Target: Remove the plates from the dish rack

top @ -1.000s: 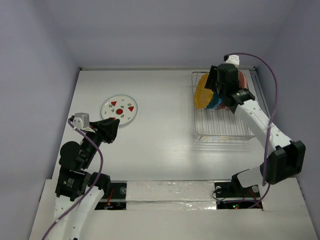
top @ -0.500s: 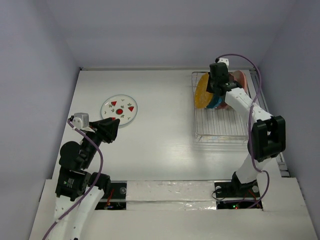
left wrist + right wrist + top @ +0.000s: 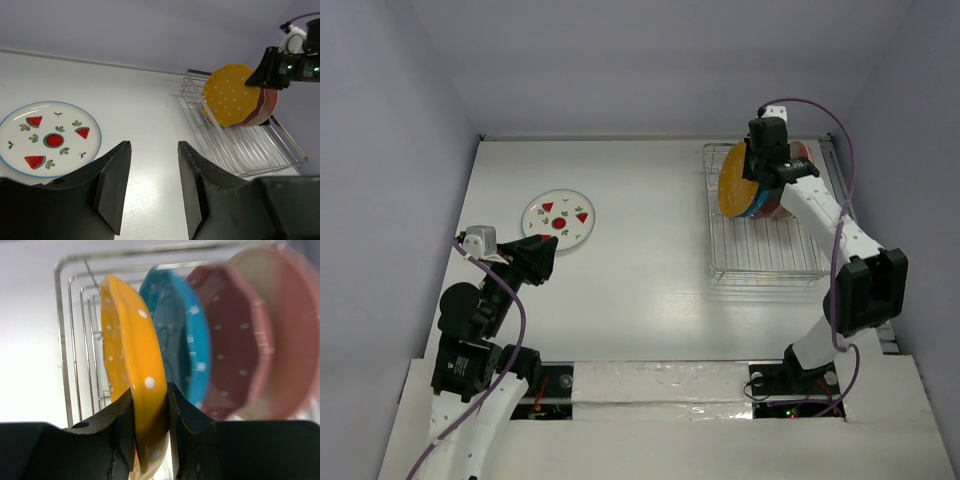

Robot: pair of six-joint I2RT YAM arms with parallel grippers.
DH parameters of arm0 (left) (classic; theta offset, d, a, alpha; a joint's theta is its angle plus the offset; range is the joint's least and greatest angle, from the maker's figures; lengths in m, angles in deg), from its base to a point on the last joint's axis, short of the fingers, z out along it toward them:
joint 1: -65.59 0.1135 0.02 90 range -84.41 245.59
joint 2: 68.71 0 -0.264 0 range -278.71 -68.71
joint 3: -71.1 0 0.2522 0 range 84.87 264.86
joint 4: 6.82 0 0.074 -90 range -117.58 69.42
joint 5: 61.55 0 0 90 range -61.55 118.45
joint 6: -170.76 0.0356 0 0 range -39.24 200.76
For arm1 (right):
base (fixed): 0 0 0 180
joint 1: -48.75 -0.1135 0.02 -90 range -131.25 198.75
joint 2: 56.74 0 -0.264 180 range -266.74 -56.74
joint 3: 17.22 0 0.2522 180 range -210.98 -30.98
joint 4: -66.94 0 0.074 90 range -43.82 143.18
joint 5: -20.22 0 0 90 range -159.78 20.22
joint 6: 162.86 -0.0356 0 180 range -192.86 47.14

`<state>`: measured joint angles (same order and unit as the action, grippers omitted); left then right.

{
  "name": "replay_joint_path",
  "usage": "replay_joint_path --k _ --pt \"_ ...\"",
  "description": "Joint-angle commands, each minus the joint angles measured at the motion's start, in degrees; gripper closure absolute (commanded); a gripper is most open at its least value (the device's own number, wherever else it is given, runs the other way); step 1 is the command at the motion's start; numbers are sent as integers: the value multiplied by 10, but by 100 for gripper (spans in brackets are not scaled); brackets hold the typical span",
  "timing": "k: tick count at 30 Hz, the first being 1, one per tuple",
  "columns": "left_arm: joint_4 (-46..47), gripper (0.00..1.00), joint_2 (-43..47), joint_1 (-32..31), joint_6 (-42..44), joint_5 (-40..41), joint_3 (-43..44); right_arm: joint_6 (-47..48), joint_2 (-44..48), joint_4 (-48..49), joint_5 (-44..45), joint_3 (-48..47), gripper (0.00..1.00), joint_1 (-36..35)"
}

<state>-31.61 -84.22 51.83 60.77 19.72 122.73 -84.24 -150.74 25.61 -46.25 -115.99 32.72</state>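
Fingers [image 3: 122,422] of the right gripper [image 3: 150,395] clamp the rim of the yellow dotted plate [image 3: 131,355], which stands on edge in the dish rack [image 3: 765,262]. The teal plate [image 3: 192,345] and maroon plate [image 3: 235,340] wait behind it. Only the white plate [image 3: 558,218] lies unloaded on the table [image 3: 650,200], near the left gripper [image 3: 151,150], which is open and empty.

Our right arm [image 3: 825,215] stretches toward one o'clock, its right gripper [image 3: 150,407] pinching the yellow plate [image 3: 135,365] by the rim. Our left arm [image 3: 470,320] sits folded at eight o'clock, with the left gripper [image 3: 152,187] parted and empty.
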Motion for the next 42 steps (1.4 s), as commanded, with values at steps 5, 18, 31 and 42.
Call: replay_joint_path --k 5,18,31,42 --pt "19 60 7 2 2 0 -2 6 109 59 29 -78 100 2" --pt "21 60 6 2 1 -2 -2 -175 199 239 -224 63 100 -6" --pt "17 59 13 2 1 3 -2 -224 -47 314 -273 -2 100 -122" --pt "19 59 13 2 1 -3 -3 -242 -112 343 -239 67 100 -141"
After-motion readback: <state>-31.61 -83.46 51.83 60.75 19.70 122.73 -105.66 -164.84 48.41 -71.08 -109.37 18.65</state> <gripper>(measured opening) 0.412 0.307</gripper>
